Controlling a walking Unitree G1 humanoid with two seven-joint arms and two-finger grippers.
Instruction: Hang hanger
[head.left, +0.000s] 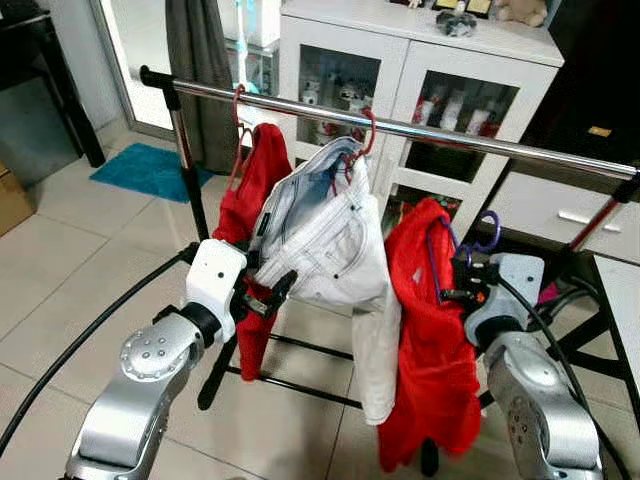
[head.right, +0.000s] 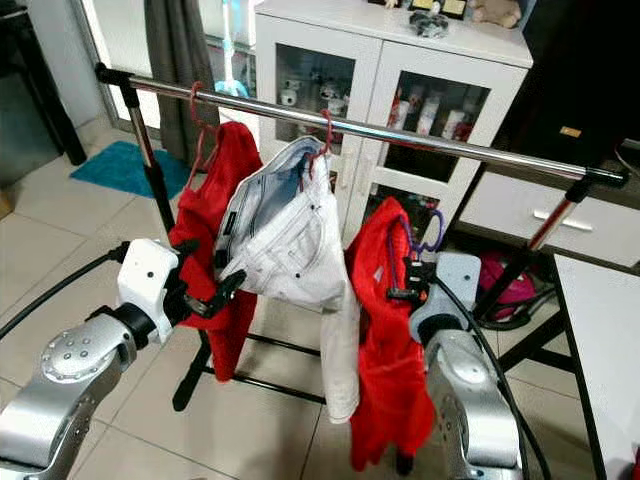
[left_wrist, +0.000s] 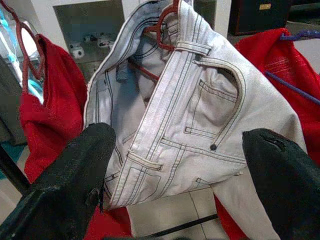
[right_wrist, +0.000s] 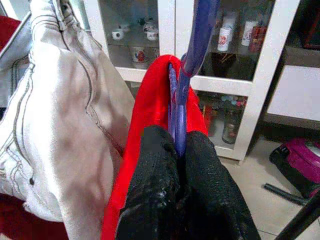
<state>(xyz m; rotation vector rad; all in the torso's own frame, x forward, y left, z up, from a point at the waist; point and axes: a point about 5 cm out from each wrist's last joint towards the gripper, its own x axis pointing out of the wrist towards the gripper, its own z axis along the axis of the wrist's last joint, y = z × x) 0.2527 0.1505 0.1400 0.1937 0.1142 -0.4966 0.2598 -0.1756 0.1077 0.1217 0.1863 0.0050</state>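
I have the purple hanger (head.left: 440, 262) pinched in the right gripper (head.left: 458, 280), fingers closed tight on its thin neck just above the red garment (head.left: 430, 350) draped on it. Its hook (head.left: 487, 232) stands free, below the steel rail (head.left: 480, 140) and not yet over it. To do this well, I judge I should lift until the hook clears the rail, carry it over the bare stretch to the right of the white jeans (head.left: 325, 235), then lower and only let go once the hook bears the weight. The wire looks slick and rounded, so it may twist in the pinch; the red cloth is soft, limp and heavy-hanging, and could swing. My left gripper (head.left: 262, 295) is spread wide and holding nothing, just beside the jeans' waistband; their denim is stiff and stitched, hung on a red hanger (head.left: 362, 140). Another red garment (head.left: 255, 215) hangs further left.
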